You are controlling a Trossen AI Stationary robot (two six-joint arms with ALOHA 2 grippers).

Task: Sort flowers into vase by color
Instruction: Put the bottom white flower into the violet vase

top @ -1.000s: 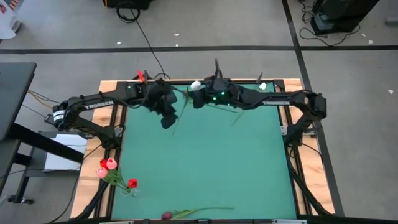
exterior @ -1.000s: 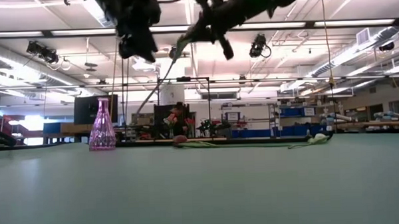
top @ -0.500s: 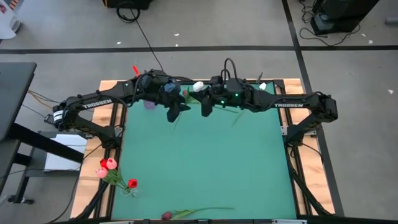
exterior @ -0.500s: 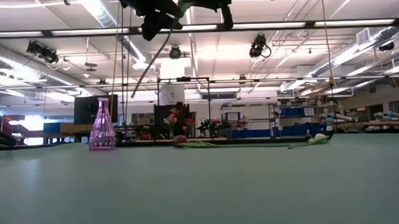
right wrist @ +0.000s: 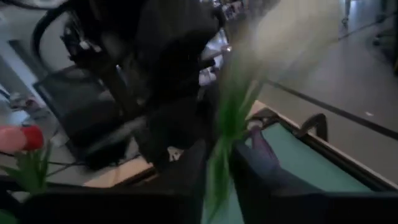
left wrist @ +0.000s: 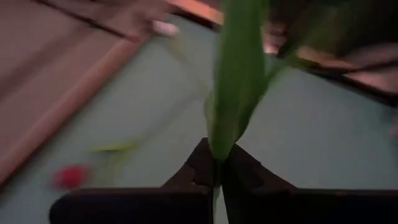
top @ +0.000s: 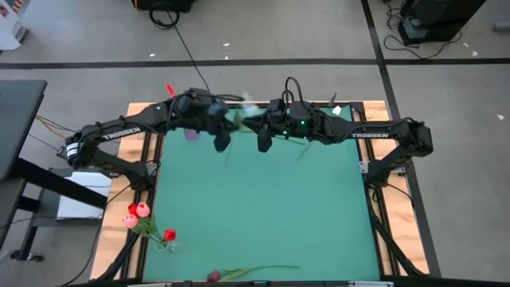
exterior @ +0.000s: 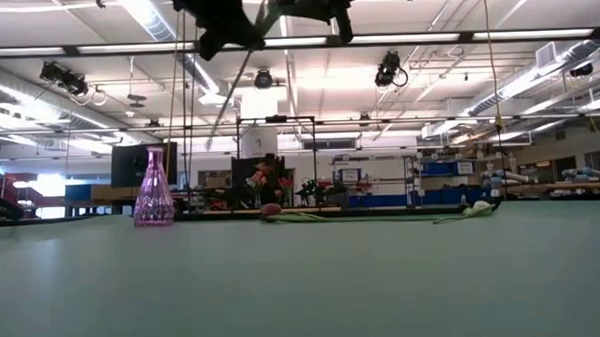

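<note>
"TROSSEN" in white on left arm (top: pixel 119 130) and right arm (top: pixel 366 135).

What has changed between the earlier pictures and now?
The left gripper has closed on the white tulip, taking it from the right gripper, which is letting go. Both arms stay raised at the far edge. The pink vase and the flowers on the table have not moved.

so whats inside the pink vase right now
Nothing visible: in the low view the pink vase stands alone with no stems above its neck. From above, the left arm covers most of it. The white flower hangs in the air, pinched in the left claw.
</note>
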